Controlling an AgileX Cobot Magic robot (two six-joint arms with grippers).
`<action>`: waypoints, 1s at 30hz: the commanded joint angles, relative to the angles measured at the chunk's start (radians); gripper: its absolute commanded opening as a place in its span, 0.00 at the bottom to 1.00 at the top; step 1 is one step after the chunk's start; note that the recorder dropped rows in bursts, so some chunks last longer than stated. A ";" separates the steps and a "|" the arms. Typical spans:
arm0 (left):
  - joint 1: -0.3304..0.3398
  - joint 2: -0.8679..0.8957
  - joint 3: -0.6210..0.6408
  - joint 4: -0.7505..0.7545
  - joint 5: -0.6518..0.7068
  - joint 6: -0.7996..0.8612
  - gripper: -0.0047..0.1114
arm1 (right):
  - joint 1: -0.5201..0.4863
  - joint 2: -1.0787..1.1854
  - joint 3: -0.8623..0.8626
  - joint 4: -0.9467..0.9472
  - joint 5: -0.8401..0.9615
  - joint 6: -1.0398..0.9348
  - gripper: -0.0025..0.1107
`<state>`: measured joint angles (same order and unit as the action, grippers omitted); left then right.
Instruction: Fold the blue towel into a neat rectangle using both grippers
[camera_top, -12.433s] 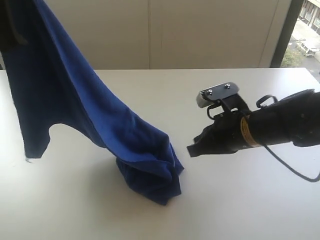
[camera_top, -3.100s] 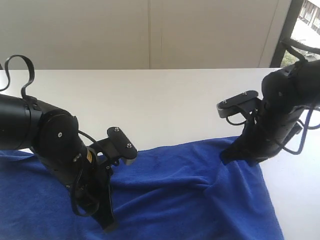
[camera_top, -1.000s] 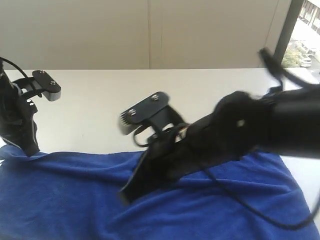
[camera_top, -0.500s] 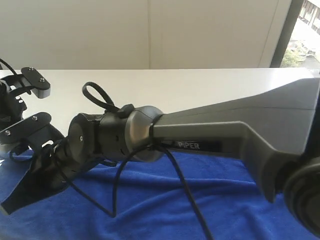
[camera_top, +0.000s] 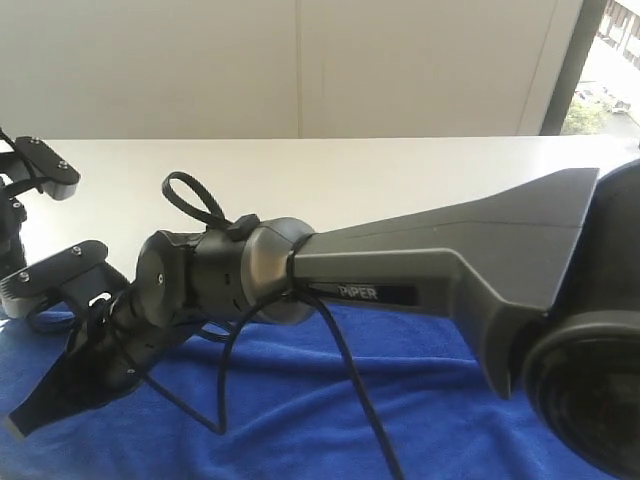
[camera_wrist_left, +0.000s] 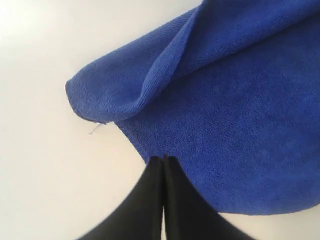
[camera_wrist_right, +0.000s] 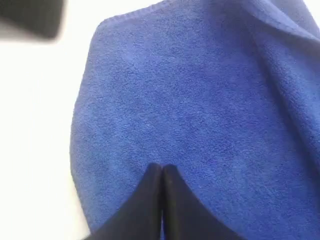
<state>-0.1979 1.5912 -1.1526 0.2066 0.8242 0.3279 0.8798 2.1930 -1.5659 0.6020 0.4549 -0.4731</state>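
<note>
Nearest, along six o'clock in the exterior view: towel (camera_top: 450, 400), spread over the near part of the table (camera_top: 400, 170), lightly rumpled, running out of view at the near edge. Over it, from four o'clock across to eight: right arm (camera_top: 440, 260), big and close, hiding much of the cloth. Loose cable (camera_top: 228, 385) looping down from its wrist. At eight o'clock: right gripper (camera_top: 22, 424), jaws together, tip angled down toward the towel's left part. From the right wrist: those jaws pressed tight over plain blue pile, nothing visible between them, stitched edge and bare table alongside. Just behind that wrist: right bracket (camera_top: 55, 272), dark, with two screws.

At nine o'clock, cut by the view's edge: left arm (camera_top: 10, 230) with left bracket (camera_top: 45, 165) above it, standing by the towel's far left corner. From the left wrist: left gripper (camera_wrist_left: 163, 162), jaws likewise together, tips in the air above the towel, near the hem. Below those tips, a corner of the towel folded back on itself, a pale thread (camera_wrist_left: 95, 129) sticking out at the fold.

Farther, from nine to three o'clock: white table, well lit. Beyond it, at twelve: pale wall (camera_top: 300, 60). At two o'clock: window (camera_top: 612, 60) with a dark frame.
</note>
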 joint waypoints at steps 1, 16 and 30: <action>0.061 -0.021 -0.012 -0.081 0.026 -0.059 0.04 | -0.002 -0.030 0.021 -0.117 0.064 0.041 0.02; 0.158 0.042 -0.012 -0.452 0.053 0.254 0.04 | 0.000 0.052 0.021 -0.178 0.108 0.095 0.02; 0.156 0.203 -0.012 -0.513 -0.018 0.283 0.04 | 0.020 0.060 0.021 -0.246 0.399 0.047 0.02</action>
<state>-0.0426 1.7748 -1.1597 -0.2776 0.8124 0.6052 0.8899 2.2246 -1.5649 0.4220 0.6872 -0.4133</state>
